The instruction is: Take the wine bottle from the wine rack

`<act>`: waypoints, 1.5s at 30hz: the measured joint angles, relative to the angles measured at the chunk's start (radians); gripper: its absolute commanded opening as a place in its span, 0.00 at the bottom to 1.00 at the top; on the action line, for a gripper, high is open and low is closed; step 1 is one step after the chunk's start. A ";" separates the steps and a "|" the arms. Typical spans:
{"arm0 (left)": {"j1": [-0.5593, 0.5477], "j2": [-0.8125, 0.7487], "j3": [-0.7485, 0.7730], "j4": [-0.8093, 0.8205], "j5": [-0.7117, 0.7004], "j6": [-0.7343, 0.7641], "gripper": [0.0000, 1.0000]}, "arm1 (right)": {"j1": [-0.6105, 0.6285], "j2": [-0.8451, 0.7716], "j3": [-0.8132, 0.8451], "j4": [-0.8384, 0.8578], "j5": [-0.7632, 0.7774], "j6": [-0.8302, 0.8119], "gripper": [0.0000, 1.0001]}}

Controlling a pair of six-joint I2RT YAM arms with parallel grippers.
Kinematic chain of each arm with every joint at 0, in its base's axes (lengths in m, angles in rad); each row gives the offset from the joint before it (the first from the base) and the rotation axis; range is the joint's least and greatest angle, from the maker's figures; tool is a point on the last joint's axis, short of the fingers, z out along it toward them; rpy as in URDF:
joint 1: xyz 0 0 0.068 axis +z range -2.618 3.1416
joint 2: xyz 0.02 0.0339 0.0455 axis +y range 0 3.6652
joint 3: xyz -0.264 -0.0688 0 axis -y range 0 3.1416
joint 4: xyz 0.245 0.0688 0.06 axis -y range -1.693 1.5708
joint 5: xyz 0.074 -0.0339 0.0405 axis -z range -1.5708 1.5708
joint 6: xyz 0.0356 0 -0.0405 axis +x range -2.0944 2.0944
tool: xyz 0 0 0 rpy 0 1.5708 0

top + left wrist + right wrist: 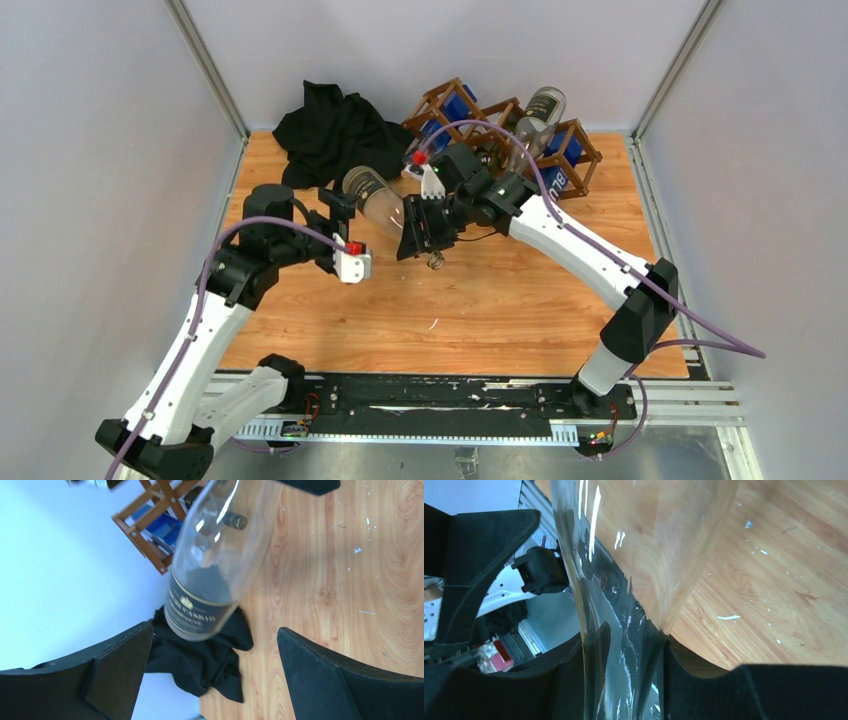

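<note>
1. Gripping the wine bottle [378,200] by its neck, the right arm [565,230] is carrying it over the desk [500,320]. The right jaws are clenching the glass.
2. In the right wrist view, the bottle's neck [624,670] is sitting squeezed between the two black fingers [734,695], with wood grain showing through the clear body above.
3. The wine bottle is hanging tilted in the air near the middle of the desk, well apart from the wine rack [500,125]. Its labelled base is pointing toward the rear left and its mouth toward the near edge.
4. The left arm [215,300] is reaching in just beside the bottle's base. The left jaws are standing released and wide apart, grasping nothing.
5. In the left wrist view, the black fingers [115,675] are framing the label end of the bottle without touching it.
6. The wine rack is standing at the rear of the desk, with another bottle [543,108] lying in it and blue items showing inside its cells.
7. A black cloth [330,130] is lying crumpled at the rear left, beside the rack.
</note>
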 measured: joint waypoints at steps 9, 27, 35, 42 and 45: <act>-0.070 -0.092 -0.124 0.024 -0.004 0.108 1.00 | 0.061 0.016 0.060 -0.022 -0.056 -0.050 0.00; -0.141 -0.174 -0.239 0.087 0.001 0.221 0.40 | 0.151 0.155 0.206 -0.058 -0.149 -0.097 0.00; -0.142 -0.223 -0.313 0.195 -0.002 0.195 0.00 | 0.139 0.157 0.211 -0.053 -0.149 -0.105 0.68; -0.146 -0.206 -0.384 0.232 -0.018 0.084 0.00 | 0.054 0.055 0.122 0.119 -0.182 -0.096 0.74; -0.155 -0.188 -0.394 0.242 -0.006 0.061 0.00 | 0.045 0.018 0.108 0.179 -0.183 -0.092 0.73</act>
